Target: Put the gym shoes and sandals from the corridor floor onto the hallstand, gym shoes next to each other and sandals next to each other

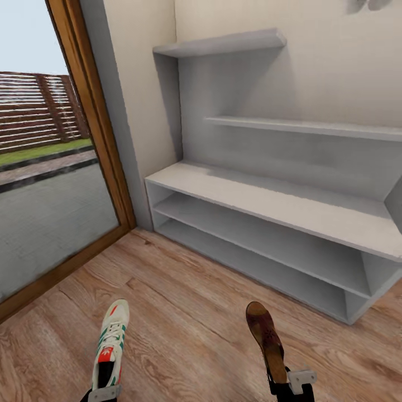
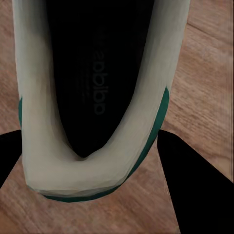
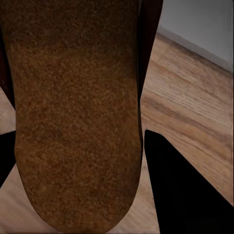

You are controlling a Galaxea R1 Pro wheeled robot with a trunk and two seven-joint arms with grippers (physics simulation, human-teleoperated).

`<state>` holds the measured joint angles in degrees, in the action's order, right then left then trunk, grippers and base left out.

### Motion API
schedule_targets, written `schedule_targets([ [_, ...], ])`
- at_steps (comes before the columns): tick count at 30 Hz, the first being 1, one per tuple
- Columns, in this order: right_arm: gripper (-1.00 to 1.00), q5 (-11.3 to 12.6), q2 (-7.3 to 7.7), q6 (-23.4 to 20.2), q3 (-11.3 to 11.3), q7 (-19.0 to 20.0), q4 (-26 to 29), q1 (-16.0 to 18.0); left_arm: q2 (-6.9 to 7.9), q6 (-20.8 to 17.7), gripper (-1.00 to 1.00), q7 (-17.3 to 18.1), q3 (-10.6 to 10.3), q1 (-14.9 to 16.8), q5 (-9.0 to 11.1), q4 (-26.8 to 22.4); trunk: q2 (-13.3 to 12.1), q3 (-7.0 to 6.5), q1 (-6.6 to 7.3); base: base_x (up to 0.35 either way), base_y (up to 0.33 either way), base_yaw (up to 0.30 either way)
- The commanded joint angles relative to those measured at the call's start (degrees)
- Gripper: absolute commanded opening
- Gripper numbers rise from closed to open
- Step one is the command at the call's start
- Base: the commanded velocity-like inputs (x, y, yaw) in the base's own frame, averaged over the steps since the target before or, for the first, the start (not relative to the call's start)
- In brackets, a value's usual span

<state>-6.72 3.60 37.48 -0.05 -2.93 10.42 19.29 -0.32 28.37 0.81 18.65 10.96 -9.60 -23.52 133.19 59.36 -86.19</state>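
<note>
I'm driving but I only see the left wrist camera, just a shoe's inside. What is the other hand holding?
Observer: The right gripper holds a brown sandal by its heel.
Operator: Is my shoe a gym shoe?
Observer: Yes, the head view shows a white gym shoe with green stripes, red on its tongue, in the left gripper.
Operator: Where's the rack?
Observer: The hallstand stands ahead against the wall, with no shoes showing on it.

- Inside the gym shoe [image 2: 92, 87], on its dark insole, faint lettering runs lengthwise in the left wrist view; it seems to read "adidas", but it is dim and turned on its side.
- In the head view the same shoe's red tongue label [image 1: 105, 354] bears a small white mark, too small to read.
</note>
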Motion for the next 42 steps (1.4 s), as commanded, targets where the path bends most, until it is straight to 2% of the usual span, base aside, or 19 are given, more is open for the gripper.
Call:
schedule_targets([
  [1, -1.0, -0.38, 0.0, 0.13, -0.04, -0.23, -0.05, 0.05, -0.04, 0.2, -1.0, 0.07, 0.36, 0.03, -0.6, 0.01, 0.02, 0.04, 0.01, 0.0, 0.0, -0.262],
  [8, -1.0, -0.26, 0.04, 0.13, -0.39, -0.28, 0.04, 0.05, -0.04, 0.2, -1.0, 0.07, 0.26, 0.03, -0.68, 0.05, 0.02, 0.04, 0.01, 0.0, 0.0, -0.263],
  [12, -1.0, -0.24, 0.02, 0.13, -5.21, -0.27, 0.25, 0.05, -0.04, 0.2, -1.0, 0.07, 0.18, 0.03, -0.76, 0.05, 0.02, 0.04, 0.01, 0.0, 0.0, -0.285],
  [17, -1.0, -0.3, 0.01, 0.13, -9.91, -0.24, 0.45, 0.05, -0.04, 0.25, -1.0, 0.07, 0.07, 0.03, -0.84, 0.88, 0.02, 0.04, 0.01, 0.0, 0.0, -0.286],
  [21, -1.0, -0.31, 0.08, 0.13, -10.59, -0.23, 0.47, 0.05, -0.06, 0.28, -1.0, 0.07, -0.02, 0.03, -0.78, 1.55, 0.02, 0.04, 0.01, 0.0, 0.0, -0.274],
  [42, -1.0, -0.31, 0.44, 0.08, -10.67, -0.18, 0.47, 0.05, -0.04, 0.28, -1.0, 0.07, -0.09, 0.03, -0.76, 1.63, 0.02, 0.04, 0.01, 0.0, 0.0, -0.274],
])
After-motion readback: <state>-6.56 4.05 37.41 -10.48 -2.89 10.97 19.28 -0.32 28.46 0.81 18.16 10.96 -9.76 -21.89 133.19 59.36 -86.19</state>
